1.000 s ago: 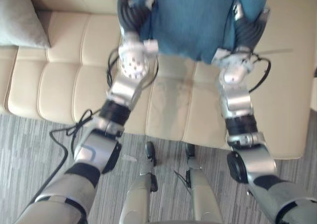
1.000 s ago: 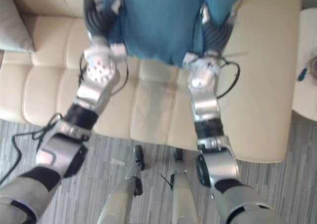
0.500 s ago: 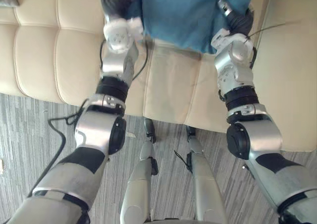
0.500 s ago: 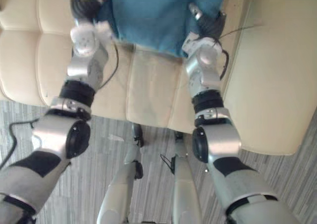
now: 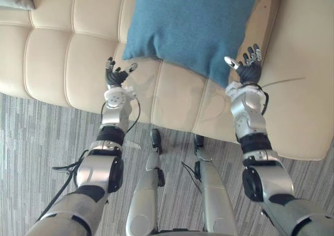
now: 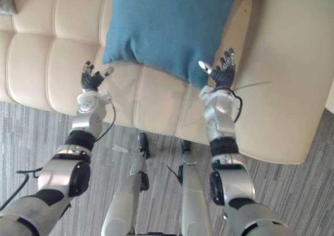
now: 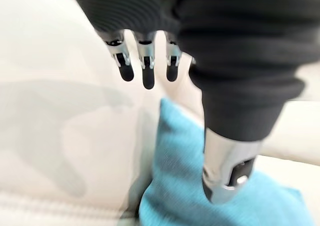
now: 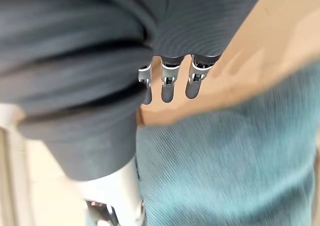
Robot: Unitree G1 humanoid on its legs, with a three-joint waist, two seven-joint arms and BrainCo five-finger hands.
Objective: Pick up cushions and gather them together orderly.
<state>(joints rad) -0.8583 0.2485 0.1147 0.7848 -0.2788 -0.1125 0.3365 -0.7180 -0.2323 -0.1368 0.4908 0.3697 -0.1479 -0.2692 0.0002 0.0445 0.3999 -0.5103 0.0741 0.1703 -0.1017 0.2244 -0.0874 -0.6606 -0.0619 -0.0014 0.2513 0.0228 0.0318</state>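
On sofa (image 5: 52, 53), blue cushion (image 5: 193, 22) lies skewed, corner by right robot hand (image 5: 249, 70).

Living room or lounge: cream tufted sofa (image 5: 62, 48), grey striped carpet (image 5: 31, 142).

Cream sofa (image 5: 52, 53) sweeps from 9 o'clock through 12 to 3, its seat stitched into padded panels, with a broad smooth arm (image 5: 308, 37) at 2 o'clock. Grey striped carpet (image 5: 31, 137) runs below, 4 to 8 o'clock. Near centre on it lies a small pale scrap (image 5: 132, 144), possibly paper.
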